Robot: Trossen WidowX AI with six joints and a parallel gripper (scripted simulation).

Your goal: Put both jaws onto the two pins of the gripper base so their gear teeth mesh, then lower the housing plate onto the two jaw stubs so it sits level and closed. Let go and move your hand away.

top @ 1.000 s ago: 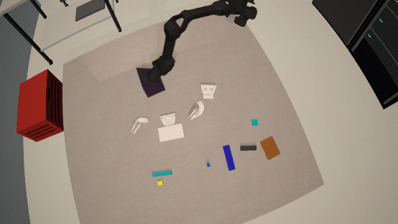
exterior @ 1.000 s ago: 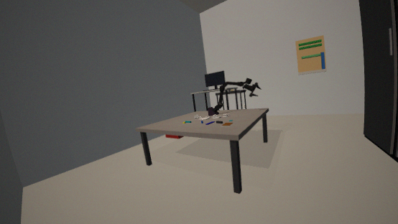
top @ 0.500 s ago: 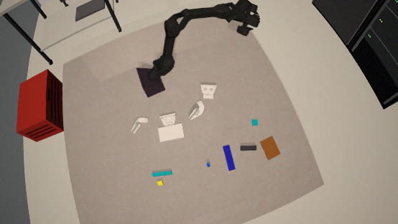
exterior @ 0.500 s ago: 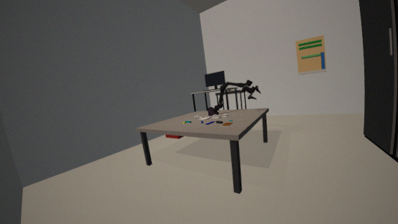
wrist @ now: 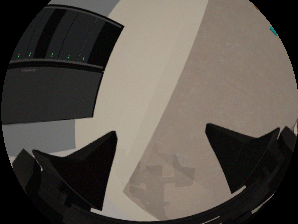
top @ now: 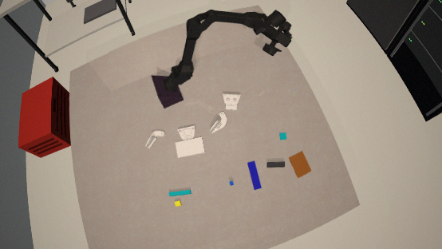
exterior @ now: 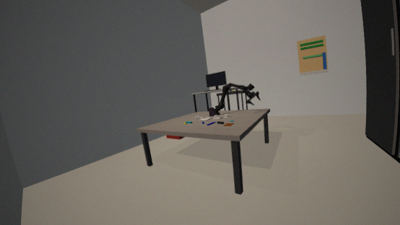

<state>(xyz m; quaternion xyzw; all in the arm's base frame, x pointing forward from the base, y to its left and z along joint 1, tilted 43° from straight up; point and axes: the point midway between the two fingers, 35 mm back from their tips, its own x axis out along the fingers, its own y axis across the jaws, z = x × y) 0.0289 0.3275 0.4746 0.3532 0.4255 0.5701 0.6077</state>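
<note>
My gripper [top: 285, 47] [exterior: 256, 101] [wrist: 162, 132] is open and empty, high above the table's far right edge and away from the parts. One white curved jaw [top: 219, 122] lies right of centre; the other jaw [top: 155, 138] lies to the left. Between them lies a white trapezoid part [top: 187, 132] with curved details, at the upper edge of a white rectangular block [top: 190, 148]. Another white trapezoid part [top: 231, 100] with two round spots lies above the right jaw. I cannot tell for sure which trapezoid is the base and which the housing plate.
Nearer the front lie a teal bar [top: 179, 192], a yellow cube [top: 178, 203], a small blue cube [top: 231, 183], a dark blue bar [top: 254, 175], a black bar [top: 275, 164], a teal square [top: 282, 136] and a brown block [top: 300, 164]. A dark cabinet [wrist: 52, 92] stands beyond the table.
</note>
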